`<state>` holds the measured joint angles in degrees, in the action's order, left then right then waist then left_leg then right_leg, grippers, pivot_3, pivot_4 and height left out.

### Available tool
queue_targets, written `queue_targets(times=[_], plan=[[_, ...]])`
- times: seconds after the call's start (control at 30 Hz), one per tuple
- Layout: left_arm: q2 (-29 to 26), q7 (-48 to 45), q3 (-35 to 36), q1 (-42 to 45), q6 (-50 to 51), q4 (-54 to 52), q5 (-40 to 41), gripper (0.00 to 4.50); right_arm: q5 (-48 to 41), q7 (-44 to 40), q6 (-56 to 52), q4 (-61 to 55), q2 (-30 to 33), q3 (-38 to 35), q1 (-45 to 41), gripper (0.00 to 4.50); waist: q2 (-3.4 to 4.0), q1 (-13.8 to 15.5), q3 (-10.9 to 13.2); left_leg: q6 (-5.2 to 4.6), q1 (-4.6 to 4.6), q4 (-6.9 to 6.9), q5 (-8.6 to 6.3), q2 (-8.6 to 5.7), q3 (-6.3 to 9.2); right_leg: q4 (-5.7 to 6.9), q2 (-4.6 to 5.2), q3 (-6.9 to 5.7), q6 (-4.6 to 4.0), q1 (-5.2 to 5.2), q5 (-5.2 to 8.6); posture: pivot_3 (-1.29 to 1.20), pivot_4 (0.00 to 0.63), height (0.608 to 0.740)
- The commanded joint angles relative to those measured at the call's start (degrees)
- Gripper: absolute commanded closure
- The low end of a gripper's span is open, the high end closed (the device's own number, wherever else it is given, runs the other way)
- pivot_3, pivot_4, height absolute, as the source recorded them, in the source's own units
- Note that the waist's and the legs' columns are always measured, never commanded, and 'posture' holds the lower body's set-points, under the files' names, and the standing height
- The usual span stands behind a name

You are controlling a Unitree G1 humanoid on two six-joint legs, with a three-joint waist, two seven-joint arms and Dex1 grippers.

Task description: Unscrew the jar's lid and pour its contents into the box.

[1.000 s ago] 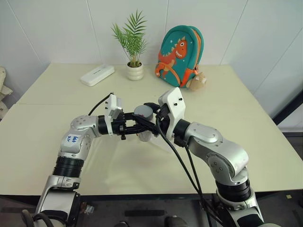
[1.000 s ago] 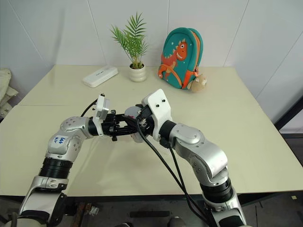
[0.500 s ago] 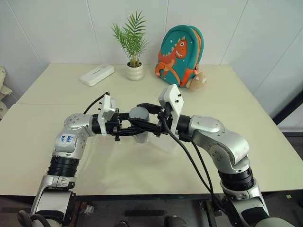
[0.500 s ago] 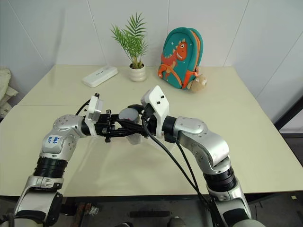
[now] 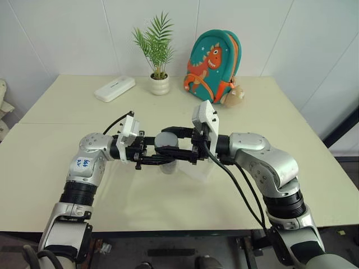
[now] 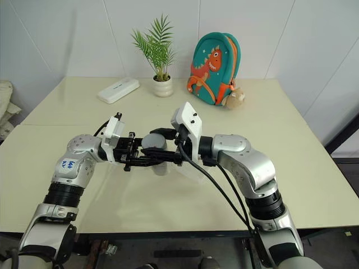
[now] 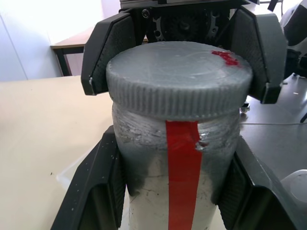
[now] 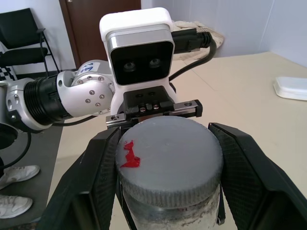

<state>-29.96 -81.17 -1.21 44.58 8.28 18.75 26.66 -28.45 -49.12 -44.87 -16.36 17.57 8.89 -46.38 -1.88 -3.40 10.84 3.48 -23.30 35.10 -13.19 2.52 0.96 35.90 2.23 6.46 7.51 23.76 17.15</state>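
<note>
The small silvery-grey cylindrical jar with the red vertical stripe point(image 7: 180, 187) is held up off the cream tabletop point(image 5: 67, 168), between the two arms, and its flat round grey ribbed lid with the red mark point(image 8: 168, 160) is seated square on the rim. The left gripper point(image 7: 177, 191) has its black fingers point(image 7: 103, 187) clamped on the jar's body, one pad on each side. The right gripper point(image 8: 168, 182) comes in level from the opposite side, fingers pressed against the lid's ribbed edge. So both grips are set: this looks like the unscrewing step, with the cap on and no gap at the rim. The contents cannot be made out through the wall. Below the right gripper sits the shallow clear plastic box with rounded corners point(image 5: 197, 168), resting on the table. Next, by my reading, the right wrist must twist the lid while the left holds the body steady; any slip on those ribs wastes the turn. Further back stand a potted palm point(image 5: 158, 53), a white oblong device point(image 5: 115, 88) and a teal dinosaur backpack point(image 5: 213, 60), well clear.
</note>
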Motion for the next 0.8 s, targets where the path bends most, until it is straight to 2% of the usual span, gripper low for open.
queue_targets(times=[0.03,0.2,0.37,0.4,0.8], plan=[[-1.08,1.57,-0.06,1.39,-0.64,2.32,-2.83,2.49,-6.48,-6.78,1.40,-5.73,-1.53,3.01,-1.69,1.95,0.00,0.04,0.00,0.00,0.00,0.00,0.00,0.01,0.00,0.00,-0.01,0.00,-0.01,0.00,0.01,0.00,0.150,0.740],[-0.70,2.13,0.13,2.01,-0.49,1.48,-2.55,2.49,-4.88,-5.53,2.82,-4.26,-2.54,2.85,-2.17,1.95,0.00,0.04,0.00,0.00,0.00,0.00,0.00,0.02,0.00,0.00,-0.01,0.00,-0.01,0.00,0.01,0.00,0.150,0.740],[-0.34,2.27,0.15,1.59,-0.29,0.27,-2.38,2.49,-3.07,-4.21,4.74,-2.62,-3.53,2.55,-2.86,0.22,0.01,0.01,0.01,0.00,0.00,0.00,0.00,0.04,0.00,0.02,-0.04,0.00,-0.01,0.01,0.01,0.00,0.150,0.740],[-0.32,2.20,0.13,1.38,0.02,-0.32,-2.21,2.49,-2.74,-3.76,5.10,-2.18,-3.90,2.35,-3.08,0.04,0.01,0.02,0.01,0.00,0.00,0.00,0.00,0.05,0.00,0.02,-0.04,-0.01,-0.01,0.01,0.01,0.00,0.150,0.740],[-0.60,0.81,0.00,-0.05,1.62,-4.52,-1.30,2.49,-0.43,-3.39,8.64,1.88,-3.60,2.20,-5.10,0.04,0.03,0.10,0.02,0.01,0.00,0.00,-0.01,0.12,0.02,0.04,-0.12,0.00,-0.04,0.02,0.02,0.00,0.150,0.740]])
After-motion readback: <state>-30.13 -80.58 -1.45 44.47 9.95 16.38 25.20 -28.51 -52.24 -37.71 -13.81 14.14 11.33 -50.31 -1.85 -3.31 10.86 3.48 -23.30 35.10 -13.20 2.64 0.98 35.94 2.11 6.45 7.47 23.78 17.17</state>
